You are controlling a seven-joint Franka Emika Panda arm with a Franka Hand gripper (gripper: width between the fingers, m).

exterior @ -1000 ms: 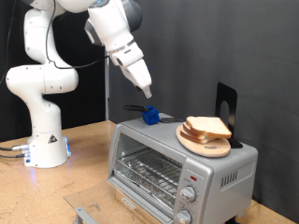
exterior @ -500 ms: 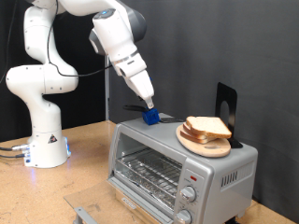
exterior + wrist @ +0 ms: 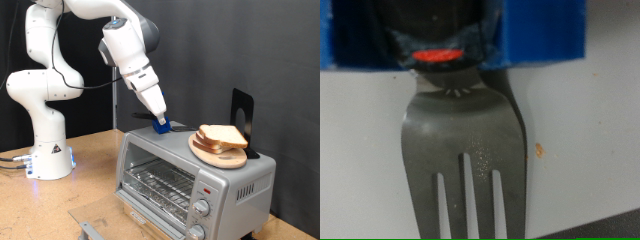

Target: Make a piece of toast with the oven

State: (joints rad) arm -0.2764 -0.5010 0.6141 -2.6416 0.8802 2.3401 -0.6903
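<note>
The silver oven (image 3: 190, 178) stands at the exterior view's lower right, its glass door folded down open and the wire rack showing inside. Slices of toast (image 3: 222, 135) lie stacked on a round wooden board (image 3: 216, 154) on the oven's top. My gripper (image 3: 158, 114) points down at a blue block (image 3: 161, 125) on the oven's top, to the exterior view's left of the board. In the wrist view a metal fork (image 3: 470, 150) sticks out of the blue block (image 3: 545, 30) and lies on the oven's grey top (image 3: 365, 160). My fingers do not show there.
A black stand (image 3: 241, 112) rises behind the board. The arm's white base (image 3: 48, 150) stands on the wooden table at the exterior view's left. The oven door's grey handle shows at the exterior view's bottom edge.
My gripper has come down and slightly towards the exterior view's right, from above the blue block to right at it. The toast and the oven have not moved.
</note>
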